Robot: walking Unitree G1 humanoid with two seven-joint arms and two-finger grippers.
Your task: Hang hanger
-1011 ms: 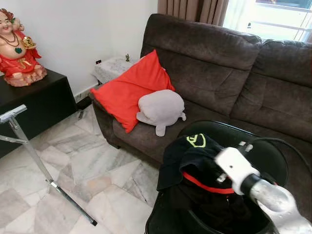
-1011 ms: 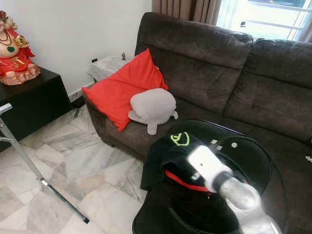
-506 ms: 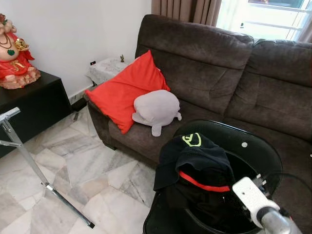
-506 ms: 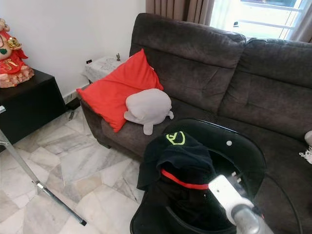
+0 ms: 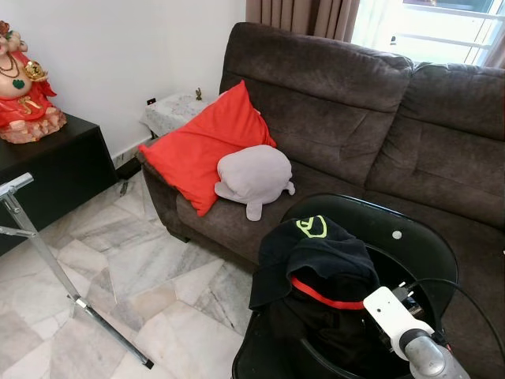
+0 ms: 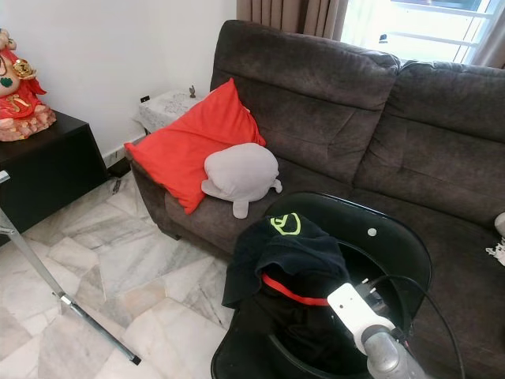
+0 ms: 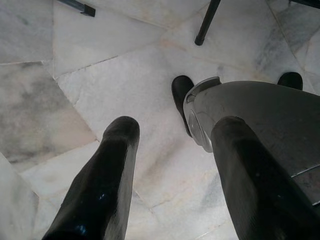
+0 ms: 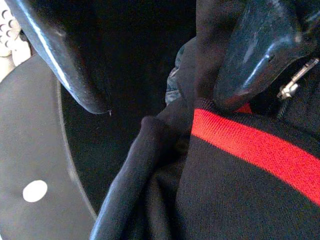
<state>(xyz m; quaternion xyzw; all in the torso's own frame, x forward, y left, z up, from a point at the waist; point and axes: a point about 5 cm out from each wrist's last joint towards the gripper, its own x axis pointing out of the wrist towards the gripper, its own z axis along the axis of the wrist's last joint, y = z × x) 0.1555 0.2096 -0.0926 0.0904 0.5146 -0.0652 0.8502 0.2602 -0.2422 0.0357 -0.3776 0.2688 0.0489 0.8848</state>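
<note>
black garment (image 5: pixel 319 260) bears a yellow-green logo (image 5: pixel 312 227), no readable lettering.

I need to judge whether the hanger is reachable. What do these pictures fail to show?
- Hanger: none can be made out; the black garment heaped in the black basket may cover it.
- Right claw: in the eye views its arm and the garment hide the fingers; the wrist view shows them open over the red stripe.
- Metal rack: cut off by the left edge, so no rail shows.
- Left claw: open, above the marble floor.
</note>
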